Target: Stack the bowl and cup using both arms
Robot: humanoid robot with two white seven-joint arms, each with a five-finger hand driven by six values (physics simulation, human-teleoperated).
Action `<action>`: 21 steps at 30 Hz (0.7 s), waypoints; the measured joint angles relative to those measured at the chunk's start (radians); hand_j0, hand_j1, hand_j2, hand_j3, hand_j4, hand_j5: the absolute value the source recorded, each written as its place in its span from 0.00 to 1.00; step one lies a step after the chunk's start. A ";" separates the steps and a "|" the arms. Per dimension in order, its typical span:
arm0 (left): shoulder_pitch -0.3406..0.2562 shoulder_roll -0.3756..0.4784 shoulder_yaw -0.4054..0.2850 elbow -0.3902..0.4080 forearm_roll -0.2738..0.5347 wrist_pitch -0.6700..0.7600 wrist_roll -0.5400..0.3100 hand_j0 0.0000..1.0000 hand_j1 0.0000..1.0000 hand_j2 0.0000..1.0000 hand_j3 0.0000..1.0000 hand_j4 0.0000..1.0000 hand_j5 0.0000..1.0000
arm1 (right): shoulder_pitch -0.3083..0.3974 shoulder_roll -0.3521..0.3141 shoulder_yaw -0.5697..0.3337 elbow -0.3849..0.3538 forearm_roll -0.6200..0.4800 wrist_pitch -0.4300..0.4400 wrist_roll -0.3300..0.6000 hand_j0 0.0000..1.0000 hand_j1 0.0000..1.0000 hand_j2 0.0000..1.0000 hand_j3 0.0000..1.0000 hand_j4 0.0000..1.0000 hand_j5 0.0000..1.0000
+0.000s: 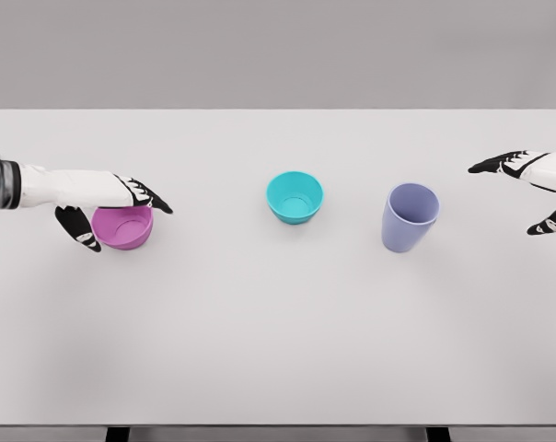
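A pink bowl (123, 230) sits upright at the left of the white table (278, 331). My left hand (129, 226) straddles it: the fingers (147, 196) reach over its far rim and the thumb (79, 227) lies by its left side, spread and not clamped. A teal bowl (295, 196) stands upright at the table's centre. To its right stands a lavender cup (409, 217), also upright. My right hand (525, 193) hovers at the right edge, open, well to the right of the cup and not touching it.
The table's far edge runs along the top against a grey wall. Its near edge lies at the bottom of the view. Bare tabletop fills the whole front half.
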 measured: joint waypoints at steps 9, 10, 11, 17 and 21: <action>0.000 -0.008 0.000 0.026 -0.010 0.000 0.000 1.00 1.00 1.00 1.00 1.00 1.00 | 0.000 0.000 0.000 0.000 0.000 0.000 0.000 1.00 1.00 1.00 1.00 1.00 1.00; 0.000 -0.008 0.000 0.027 -0.011 0.000 0.000 1.00 1.00 1.00 1.00 1.00 1.00 | 0.000 0.000 0.000 0.000 0.000 0.000 0.000 1.00 1.00 1.00 1.00 1.00 1.00; 0.000 -0.009 0.000 0.028 -0.012 0.000 0.000 1.00 1.00 1.00 1.00 1.00 1.00 | 0.000 0.000 0.000 0.000 0.000 0.000 0.000 1.00 1.00 1.00 1.00 1.00 1.00; 0.000 -0.016 0.000 0.041 -0.014 0.000 0.000 1.00 1.00 1.00 1.00 1.00 1.00 | 0.000 0.000 0.000 0.000 0.000 0.000 0.000 1.00 1.00 1.00 1.00 1.00 1.00; 0.000 -0.020 0.000 0.044 -0.015 0.000 0.000 1.00 1.00 1.00 1.00 1.00 1.00 | 0.000 0.000 0.000 0.000 0.000 0.000 0.000 1.00 1.00 1.00 1.00 1.00 1.00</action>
